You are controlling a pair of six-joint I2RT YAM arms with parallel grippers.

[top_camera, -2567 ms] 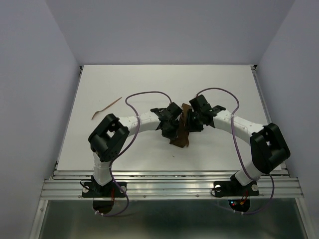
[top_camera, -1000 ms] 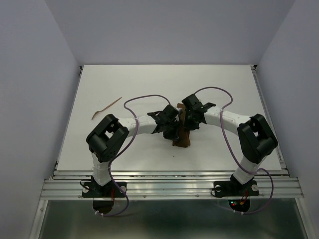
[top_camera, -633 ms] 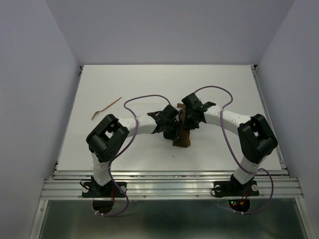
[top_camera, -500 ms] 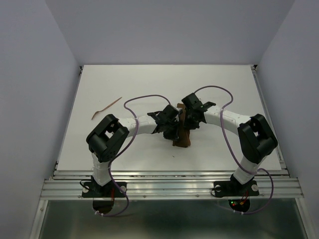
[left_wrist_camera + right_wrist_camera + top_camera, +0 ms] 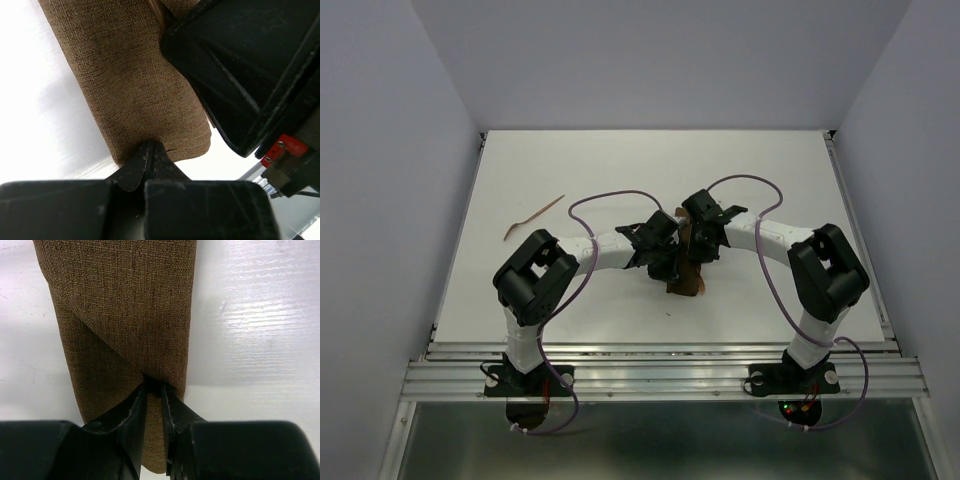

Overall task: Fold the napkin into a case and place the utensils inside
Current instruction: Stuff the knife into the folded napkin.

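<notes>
At table [image 5: 620,170] centre | left gripper [image 5: 150,145] clamped on case [image 5: 135,75] edge | right gripper [image 5: 153,382] slightly parted astride fold

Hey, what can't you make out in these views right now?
Napkin middle, top view: covered by the left end effector and right end effector.
Stick-like sliver, left wrist view: mostly behind the right end effector's body; whether it's a utensil is unclear.
Right end effector's grip, right wrist view: the fold meets its tips; held or not, unclear.
</notes>
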